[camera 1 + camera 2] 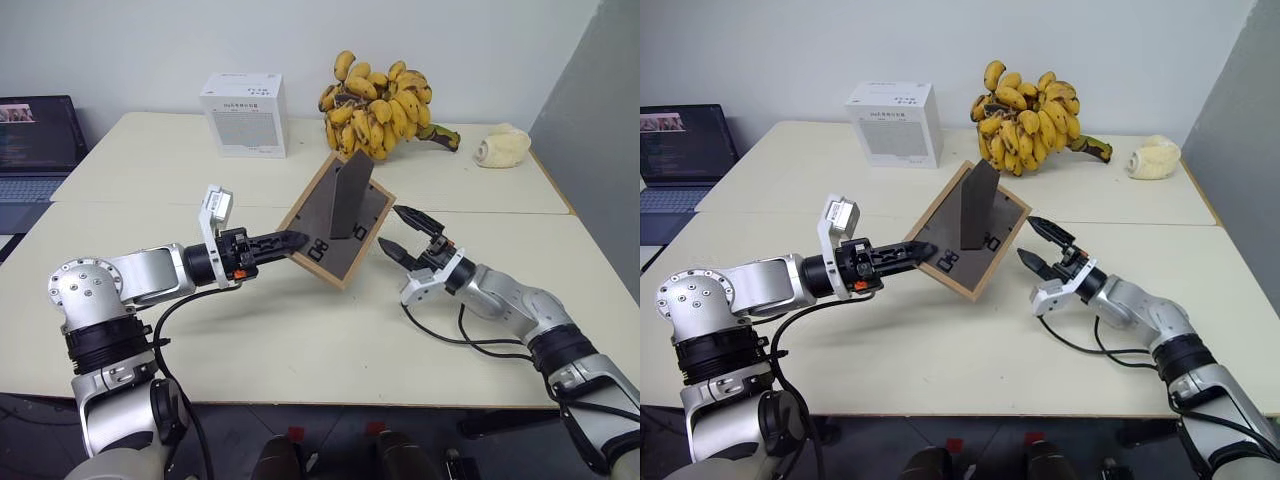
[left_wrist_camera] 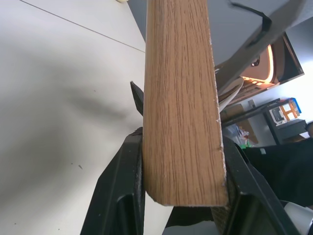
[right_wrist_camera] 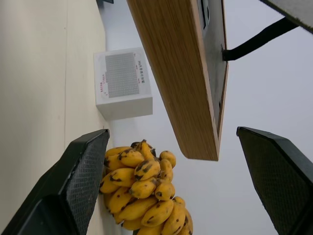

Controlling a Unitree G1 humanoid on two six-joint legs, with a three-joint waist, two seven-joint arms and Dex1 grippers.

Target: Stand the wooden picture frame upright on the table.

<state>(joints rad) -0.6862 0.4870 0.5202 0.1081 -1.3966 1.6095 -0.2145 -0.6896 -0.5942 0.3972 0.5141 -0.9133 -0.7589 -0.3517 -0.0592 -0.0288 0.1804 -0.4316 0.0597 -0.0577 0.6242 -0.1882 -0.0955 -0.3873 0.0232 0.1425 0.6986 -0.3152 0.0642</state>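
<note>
A cream desk with a seam across it stands before a white wall. At its far edge, about 11 o'clock, is a white box, and at 12 o'clock a bunch of bananas. The wooden picture frame is near the middle of the desk, lifted and tilted, its dark back with the fold-out stand facing the camera. The left pincer pinches its left edge. The right pincer is spread wide just beside the frame's right edge, at 3 o'clock from it, not touching.
</note>
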